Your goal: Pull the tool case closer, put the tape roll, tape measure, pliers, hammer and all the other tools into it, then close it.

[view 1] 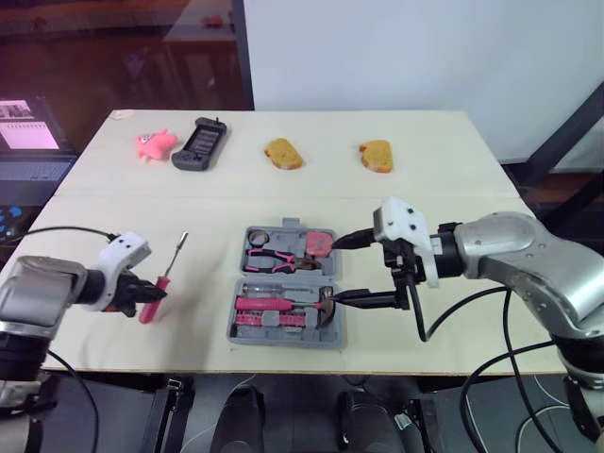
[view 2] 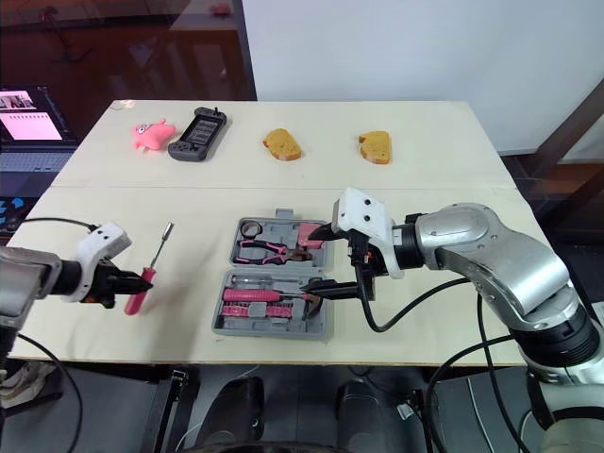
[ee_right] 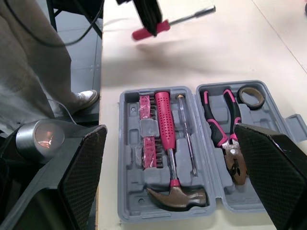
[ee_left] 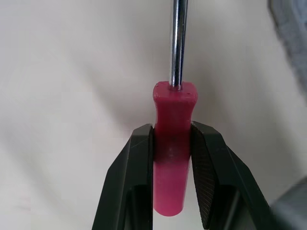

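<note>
Pink screwdriver handle [ee_left: 171, 163] is pinched by just the tips of your left fingers [ee_left: 136, 167], so the long shaft [ee_left: 178, 43] may swing and slip free. The tool case [view 1: 286, 339] lies open just ahead of your wide-spread right fingers [ee_right: 81, 167].

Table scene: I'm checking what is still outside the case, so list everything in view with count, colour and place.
tool case: 1, grey, open, table's near centre
hammer: 1, pink handle, case's near half
slim driver: 1, silver shaft, beside hammer
pliers: 1, pink and black, case's far half
tape roll: 1, brownish, far half corner
tape measure: 1, pink, far half
screwdriver: 1, pink handle, left of case
toy: 1, pink, table's far left
handheld device: 1, black, beside toy
bread-like pieces: 2, orange-brown, far side
table: 1, cream, under everything
left gripper: 1, black fingers, shut on screwdriver
right gripper: 1, black fingers, open at case's right edge
</note>
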